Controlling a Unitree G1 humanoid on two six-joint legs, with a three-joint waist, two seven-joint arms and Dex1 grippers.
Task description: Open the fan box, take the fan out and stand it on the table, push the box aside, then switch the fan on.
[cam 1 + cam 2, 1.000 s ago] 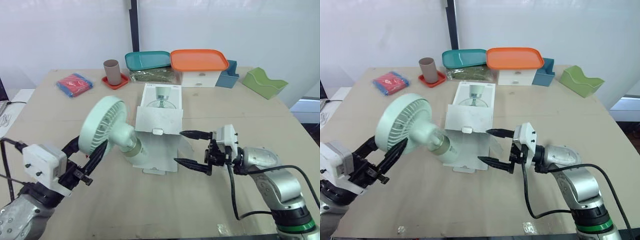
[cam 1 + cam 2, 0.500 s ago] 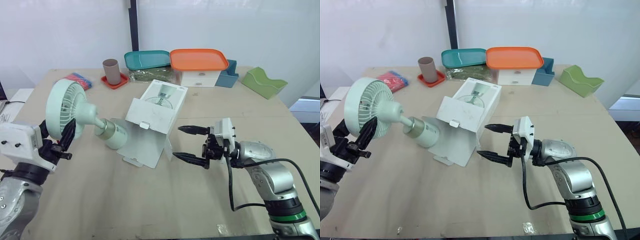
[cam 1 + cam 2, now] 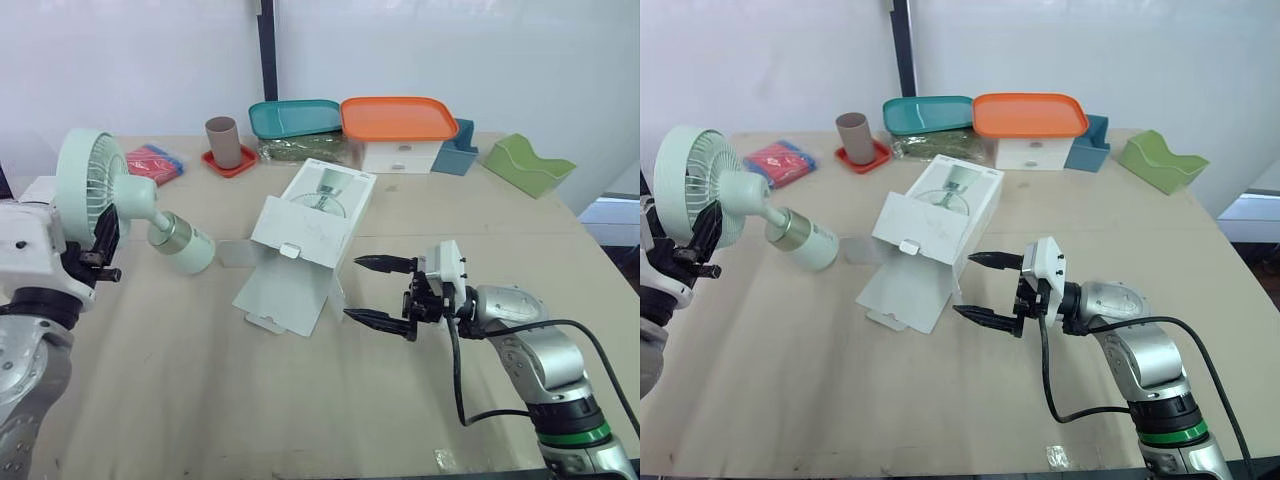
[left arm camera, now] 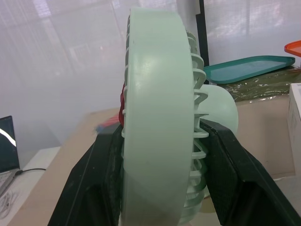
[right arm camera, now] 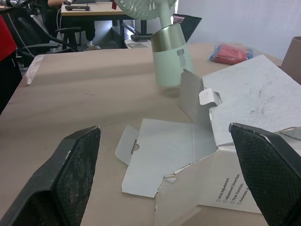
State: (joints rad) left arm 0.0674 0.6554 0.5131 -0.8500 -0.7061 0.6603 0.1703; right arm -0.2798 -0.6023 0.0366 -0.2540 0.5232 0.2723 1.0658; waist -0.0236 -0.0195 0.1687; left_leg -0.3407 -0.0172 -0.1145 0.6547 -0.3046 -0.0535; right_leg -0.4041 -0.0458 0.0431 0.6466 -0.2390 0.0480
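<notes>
The fan box [image 3: 305, 230] had skewed round on the table [image 3: 200, 400] within the last second, flap open toward me; the fan [image 3: 100, 195] had come clear of it and swung left, tilted in the air, base toward the box; extraction done, I judged, standing it up next; the left gripper [image 4: 162, 136] stayed clamped on the fan's head; the right gripper [image 3: 356, 290] hung wide open, empty, beside the flap.

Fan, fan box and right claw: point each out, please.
fan [image 3: 86, 183]: left eye view, on the grille.
fan box [image 3: 300, 232]: left eye view, on its white end flap.
right claw [image 3: 352, 288]: left eye view, midway between the fingertips.
</notes>
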